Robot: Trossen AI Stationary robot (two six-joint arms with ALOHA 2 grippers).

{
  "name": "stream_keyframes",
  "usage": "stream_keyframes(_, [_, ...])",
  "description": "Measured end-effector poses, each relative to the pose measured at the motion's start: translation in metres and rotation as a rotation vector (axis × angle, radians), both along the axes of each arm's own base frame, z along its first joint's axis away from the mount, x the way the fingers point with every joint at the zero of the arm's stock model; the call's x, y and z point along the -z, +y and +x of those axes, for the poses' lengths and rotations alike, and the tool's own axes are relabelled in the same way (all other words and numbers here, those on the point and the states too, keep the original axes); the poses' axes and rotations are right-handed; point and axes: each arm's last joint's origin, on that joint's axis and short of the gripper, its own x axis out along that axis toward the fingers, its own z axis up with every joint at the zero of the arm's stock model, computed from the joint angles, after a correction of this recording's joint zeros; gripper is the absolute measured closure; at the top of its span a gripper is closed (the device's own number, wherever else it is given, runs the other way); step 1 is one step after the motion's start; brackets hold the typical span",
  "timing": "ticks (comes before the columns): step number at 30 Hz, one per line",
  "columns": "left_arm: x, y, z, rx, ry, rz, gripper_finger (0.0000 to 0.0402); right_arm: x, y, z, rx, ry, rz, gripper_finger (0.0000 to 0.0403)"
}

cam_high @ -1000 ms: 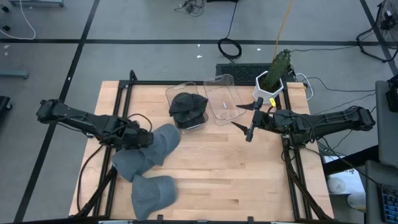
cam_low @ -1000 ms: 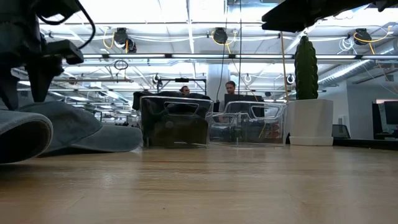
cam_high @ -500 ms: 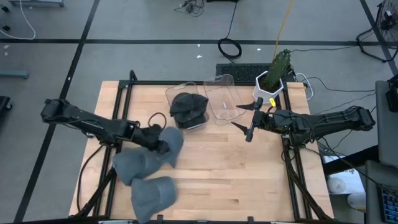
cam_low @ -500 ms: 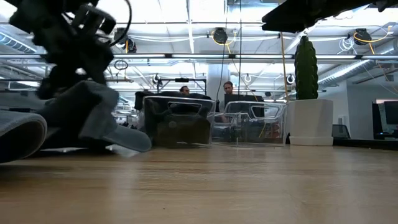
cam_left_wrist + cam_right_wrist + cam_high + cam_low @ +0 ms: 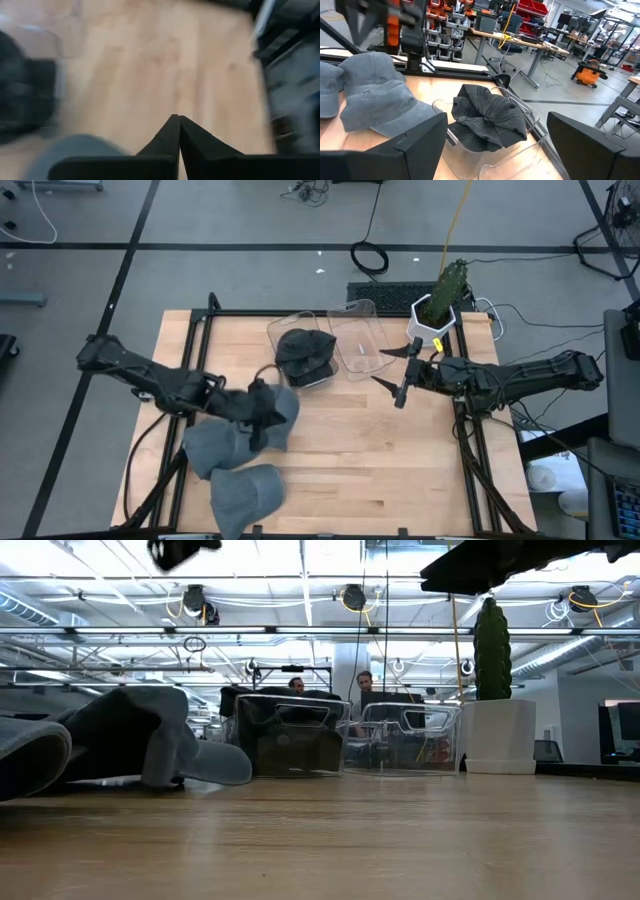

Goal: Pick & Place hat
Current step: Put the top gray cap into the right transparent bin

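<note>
Three grey hats lie on the left half of the wooden table: one [image 5: 284, 408] nearest the bins, bunched up on its brim [image 5: 215, 765], one [image 5: 213, 445] beside it, and one [image 5: 246, 490] at the near edge. A dark hat [image 5: 303, 350] sits in a clear bin [image 5: 280, 328]. My left gripper [image 5: 266, 418] hangs above the bunched grey hat, shut, with nothing between its fingers [image 5: 176, 120]. In the low view it [image 5: 180, 550] is high above the hat [image 5: 140, 735]. My right gripper [image 5: 388, 368] waits open near the bins.
A second clear bin [image 5: 360, 340] stands to the right of the one with the dark hat. A potted cactus [image 5: 437, 308] stands at the table's far right corner. Bare wood lies between the hats and the right arm. People sit in the room behind.
My left gripper has gone toward the table's right edge over the grey hat, rolled about its own axis and risen well clear of the table. The hat was dragged up into a bunch, shifted a little toward the bins, and now lies on the table again.
</note>
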Motion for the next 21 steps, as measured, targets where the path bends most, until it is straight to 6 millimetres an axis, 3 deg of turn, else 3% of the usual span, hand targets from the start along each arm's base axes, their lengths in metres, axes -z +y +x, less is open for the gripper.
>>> stream_keyframes(2, [-0.015, -0.015, 0.007, 0.004, 0.014, 0.105, 0.0393, 0.000, -0.001, 0.000, 0.009, -0.005, -0.001, 0.0074])
stream_keyframes(4, [-0.017, -0.031, 0.016, -0.005, 0.058, 0.190, 0.0381, 0.001, -0.003, 0.000, 0.019, -0.004, -0.001, 0.0074])
stream_keyframes(10, [0.016, -0.058, 0.036, -0.077, 0.360, 0.249, 0.0298, 0.002, -0.006, 0.000, 0.035, 0.007, 0.002, 0.0074])
stream_keyframes(15, [0.055, -0.081, 0.050, -0.012, 0.576, 0.288, 0.0217, 0.002, -0.006, 0.000, 0.039, -0.003, 0.036, 0.0074])
stream_keyframes(21, [0.081, -0.121, 0.048, 0.069, 0.781, 0.555, 0.0206, 0.003, -0.006, 0.000, 0.046, -0.012, 0.085, 0.0074])
